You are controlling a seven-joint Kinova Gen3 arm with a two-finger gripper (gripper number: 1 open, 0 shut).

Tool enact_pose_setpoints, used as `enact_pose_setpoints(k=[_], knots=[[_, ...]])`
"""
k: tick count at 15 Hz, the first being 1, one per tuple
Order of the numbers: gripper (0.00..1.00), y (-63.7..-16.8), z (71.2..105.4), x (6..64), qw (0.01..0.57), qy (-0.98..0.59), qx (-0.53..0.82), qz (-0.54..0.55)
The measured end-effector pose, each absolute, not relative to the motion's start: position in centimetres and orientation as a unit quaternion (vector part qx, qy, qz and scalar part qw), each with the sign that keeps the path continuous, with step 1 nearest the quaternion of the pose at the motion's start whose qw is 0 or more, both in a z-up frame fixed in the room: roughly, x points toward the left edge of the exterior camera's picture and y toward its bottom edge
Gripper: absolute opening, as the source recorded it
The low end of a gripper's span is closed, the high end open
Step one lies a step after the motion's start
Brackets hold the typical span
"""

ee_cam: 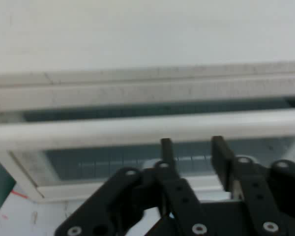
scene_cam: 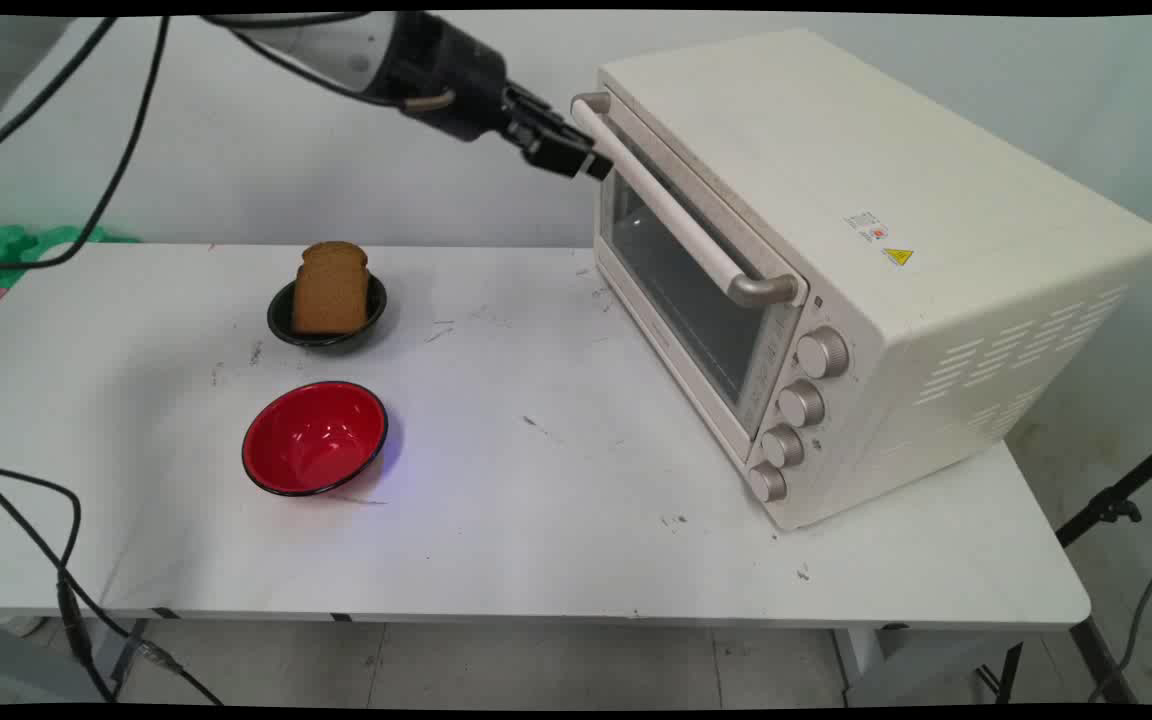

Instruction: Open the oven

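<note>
Gripper (scene_cam: 591, 160) at the far end of the toaster oven (scene_cam: 876, 260) door handle (scene_cam: 671, 205), fingers parted, gripping nothing.

Tips just below the smooth cream bar in hand view, a gap between the two black fingers (ee_cam: 222, 155); contact with bar not clear. Boxy matte cream oven along right edge of white scuffed table (scene_cam: 556, 480), glass door shut, four round metal knobs (scene_cam: 801, 405). Near far-left corner: small black bowl (scene_cam: 281, 318) holding brown bread slices (scene_cam: 331, 288); glossy red bowl (scene_cam: 314, 438) nearer front edge. Bare room across table middle and front.
</note>
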State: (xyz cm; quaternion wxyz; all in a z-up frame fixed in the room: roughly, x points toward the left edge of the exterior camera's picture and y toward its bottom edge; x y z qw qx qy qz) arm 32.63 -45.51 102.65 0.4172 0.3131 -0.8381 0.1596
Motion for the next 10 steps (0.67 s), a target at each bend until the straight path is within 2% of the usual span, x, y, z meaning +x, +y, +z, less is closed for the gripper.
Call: enact_pose_setpoints(k=[10], knots=[[0.00, -48.6, 102.3, 28.8, 0.416, -0.833, 0.317, 0.179]])
